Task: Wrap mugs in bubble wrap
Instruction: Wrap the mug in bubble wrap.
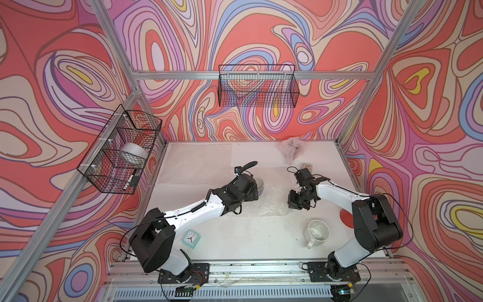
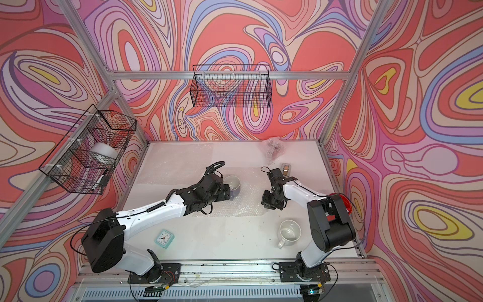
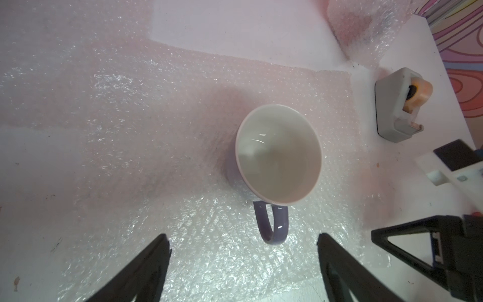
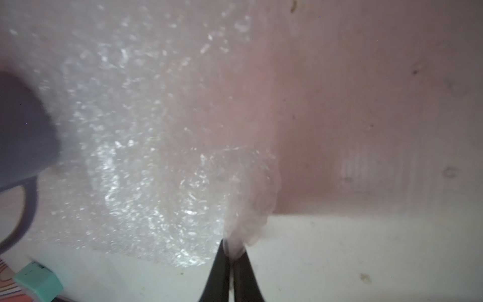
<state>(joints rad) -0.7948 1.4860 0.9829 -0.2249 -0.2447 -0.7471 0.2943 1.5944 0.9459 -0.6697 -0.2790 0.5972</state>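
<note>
We're looking into a robotics lab cell here, no question about it: an aluminium frame (image 1: 183, 75) boxes in the whole space, and printed swirl-pattern panels (image 1: 261, 31) hang as its walls. Down front we've got two white-and-black robot arms, the left arm (image 1: 198, 209) and the right arm (image 1: 337, 193), bolted onto a metal rail (image 1: 261, 269). We see a plain white tabletop (image 1: 248, 235) as the work surface, and wire baskets (image 1: 257, 90) are fixed up on the frame bars.

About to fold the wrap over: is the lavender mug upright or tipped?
Upright: the lavender mug stands on the bubble wrap, its open white inside facing up.
</note>
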